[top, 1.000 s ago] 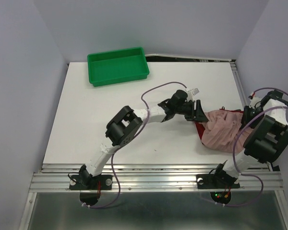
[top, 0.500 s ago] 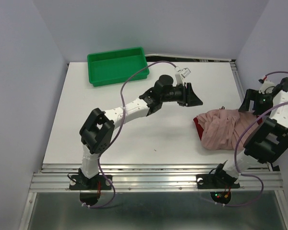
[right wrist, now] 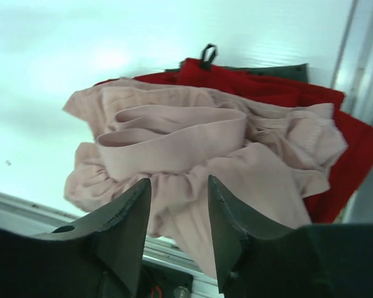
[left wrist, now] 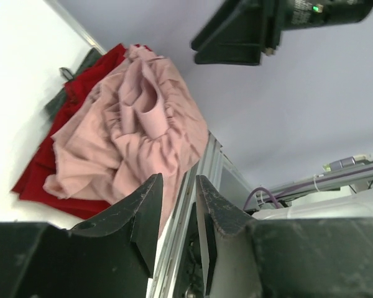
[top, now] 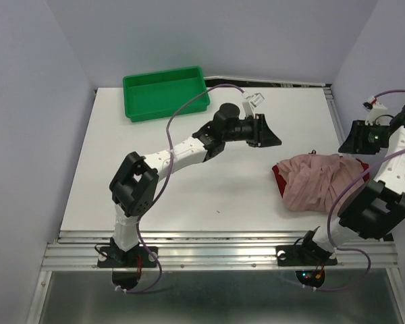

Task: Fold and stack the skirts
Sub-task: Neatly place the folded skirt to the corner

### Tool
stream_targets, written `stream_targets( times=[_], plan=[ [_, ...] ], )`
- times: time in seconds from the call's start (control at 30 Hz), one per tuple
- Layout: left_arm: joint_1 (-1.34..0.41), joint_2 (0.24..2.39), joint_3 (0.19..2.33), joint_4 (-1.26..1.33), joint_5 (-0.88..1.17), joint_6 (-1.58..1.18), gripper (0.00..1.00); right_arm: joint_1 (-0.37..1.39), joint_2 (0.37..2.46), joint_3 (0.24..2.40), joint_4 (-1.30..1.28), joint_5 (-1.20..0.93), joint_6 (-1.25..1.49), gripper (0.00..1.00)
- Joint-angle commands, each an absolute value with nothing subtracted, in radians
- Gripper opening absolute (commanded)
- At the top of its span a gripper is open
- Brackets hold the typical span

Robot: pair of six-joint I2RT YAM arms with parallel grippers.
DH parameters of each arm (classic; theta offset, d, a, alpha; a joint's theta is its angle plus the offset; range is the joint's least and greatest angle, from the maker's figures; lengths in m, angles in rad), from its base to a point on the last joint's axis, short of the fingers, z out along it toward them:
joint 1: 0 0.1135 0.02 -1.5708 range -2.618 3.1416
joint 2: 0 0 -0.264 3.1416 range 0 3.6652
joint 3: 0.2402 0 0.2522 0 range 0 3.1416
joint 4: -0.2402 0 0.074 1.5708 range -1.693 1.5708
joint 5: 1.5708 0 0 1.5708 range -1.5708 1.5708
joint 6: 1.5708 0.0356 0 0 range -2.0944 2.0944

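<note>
While the dusty pink skirt (top: pixel 317 181) lies bunched on top of the dark red skirt (top: pixel 278 178) at the right side of the table (top: pixel 155 182), both arms hover clear of the cloth. The left gripper (left wrist: pixel 178 181) hangs over mid-table, beyond and left of the heap, its fingers a narrow gap apart and holding nothing. The right gripper (right wrist: pixel 179 186) hangs near the heap's far right end, fingers parted and empty.
</note>
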State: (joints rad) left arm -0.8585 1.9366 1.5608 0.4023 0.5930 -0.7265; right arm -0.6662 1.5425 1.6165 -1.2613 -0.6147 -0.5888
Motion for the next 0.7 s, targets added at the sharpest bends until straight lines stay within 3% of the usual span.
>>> stream_targets(
  times=[0.0, 0.53, 0.67],
  plan=[
    [-0.812, 1.845, 1.508, 0.433, 0.612, -0.715, 0.39, -0.617, 1.506, 1.574, -1.371, -0.690, -0.653, 0.41],
    [-0.620, 1.681, 1.261, 0.365, 0.607, -0.623, 0.39, -0.476, 1.575, 1.275, -1.072, -0.695, -0.448, 0.38],
    [-0.606, 1.648, 1.223, 0.362, 0.609, -0.606, 0.41, -0.466, 1.597, 1.319, -1.097, -0.706, -0.449, 0.41]
  ],
)
